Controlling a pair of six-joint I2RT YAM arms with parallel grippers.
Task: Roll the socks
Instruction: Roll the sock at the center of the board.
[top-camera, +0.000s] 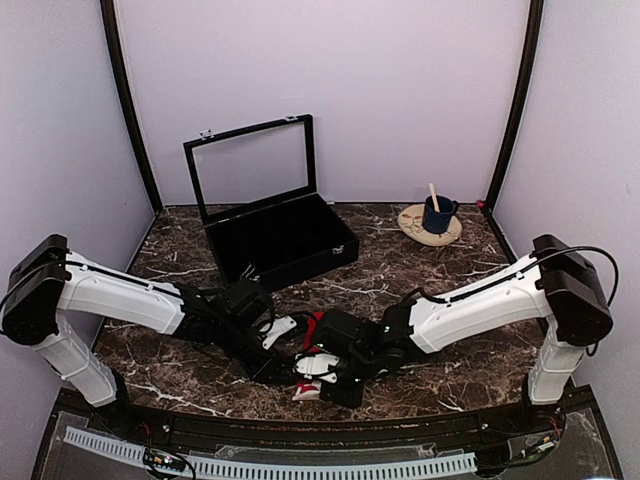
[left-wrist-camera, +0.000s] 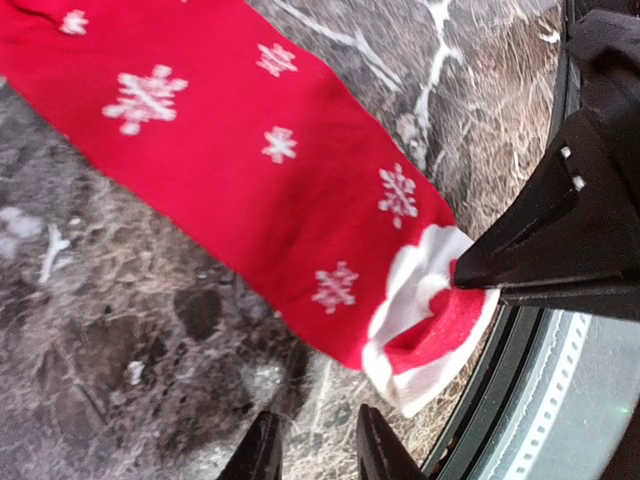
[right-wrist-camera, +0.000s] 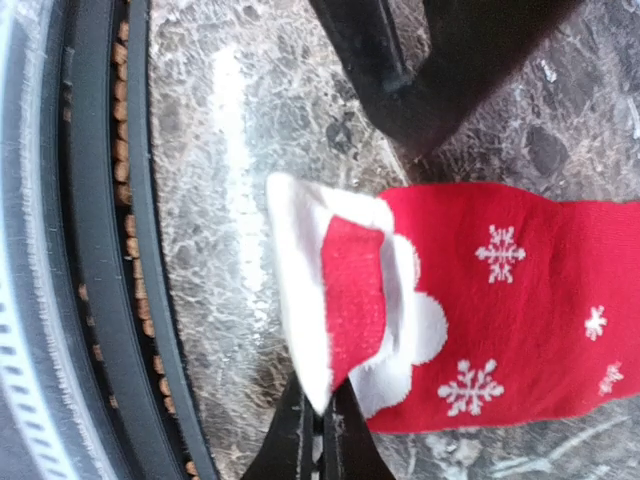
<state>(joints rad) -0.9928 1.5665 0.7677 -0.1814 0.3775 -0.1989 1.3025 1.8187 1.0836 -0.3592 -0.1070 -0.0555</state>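
A red sock (left-wrist-camera: 250, 170) with white snowflakes and a white cuff (left-wrist-camera: 410, 300) lies flat on the marble table near its front edge. My right gripper (right-wrist-camera: 322, 400) is shut on the edge of the white cuff (right-wrist-camera: 300, 300) and lifts it a little; the red body (right-wrist-camera: 520, 300) stretches away to the right. It shows as a black wedge (left-wrist-camera: 540, 240) in the left wrist view. My left gripper (left-wrist-camera: 315, 445) is open and empty, just short of the cuff, not touching it. In the top view both grippers meet over the sock (top-camera: 312, 326) at front centre.
An open black case (top-camera: 285, 240) with a glass lid stands at the back centre-left. A blue cup (top-camera: 437, 213) with a stick sits on a round wooden plate (top-camera: 415, 228) at back right. The table's black front rail (right-wrist-camera: 100, 250) runs right beside the cuff.
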